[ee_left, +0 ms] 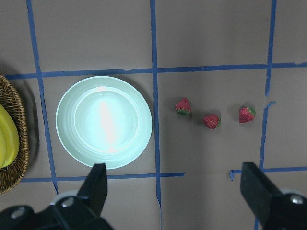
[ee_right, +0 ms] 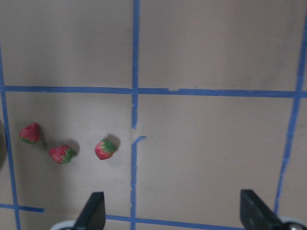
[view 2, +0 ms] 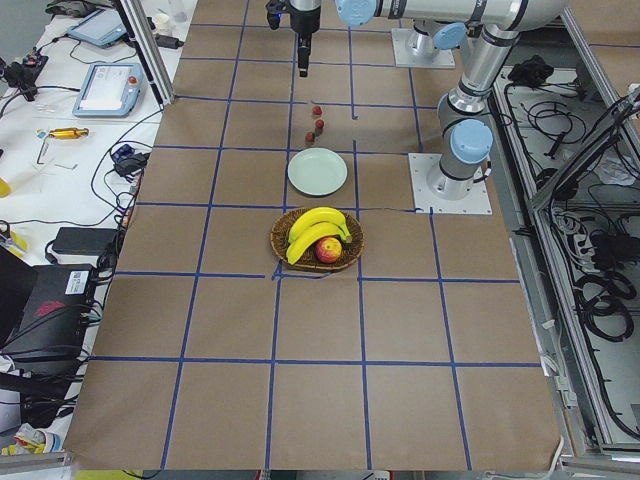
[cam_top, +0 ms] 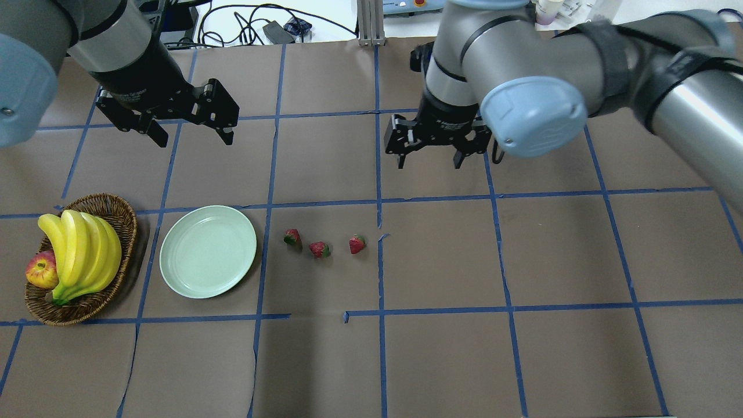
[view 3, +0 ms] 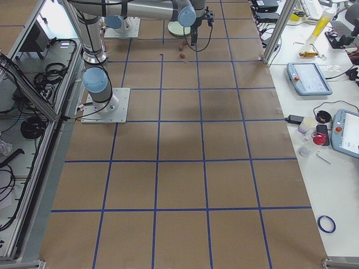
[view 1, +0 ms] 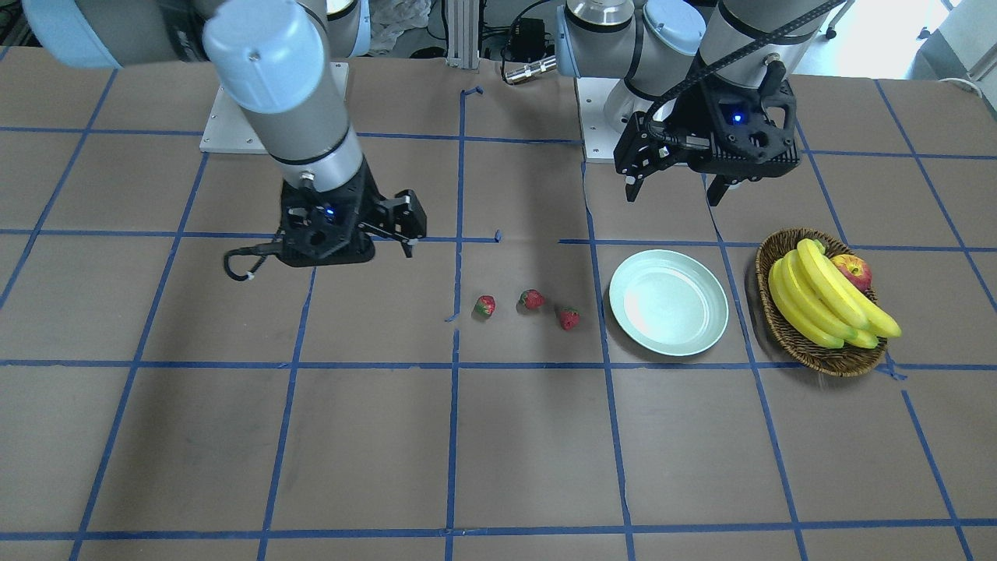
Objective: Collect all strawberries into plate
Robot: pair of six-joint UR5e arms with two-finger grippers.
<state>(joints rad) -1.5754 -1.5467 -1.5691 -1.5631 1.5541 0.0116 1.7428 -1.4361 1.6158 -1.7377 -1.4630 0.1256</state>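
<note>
1. Strawberries [cam_top: 318, 249] are the job, and no jaws hold one yet. The left jaws are spread wide with nothing in them. The right jaws are spread wide with nothing in them too.
2. Both sets of jaws hang in the air on the robot's side of the fruit. The left jaws are up behind the plate [cam_top: 208, 251]. The right jaws are up behind the strawberries, a bit off to the right.
3. All three strawberries lie on the surface [cam_top: 441, 261] in a short row, just right of the plate. None is in the plate.
4. I think the step now is to go for the first one. The end strawberry [cam_top: 357, 244], the one farthest from the plate, is nearest the right jaws. It looks like a good one to start with.
5. To do it well, come straight down over it with one jaw on each side. Stay off the one next to it, which lies close by and could roll.
6. Pinch softly. It is small and may slip out.
7. Lift it, carry it over the plate and let go low, so it does not bounce out. Leave the basket [cam_top: 125, 215], bananas [cam_top: 81, 249] and apple [cam_top: 42, 271] alone.
</note>
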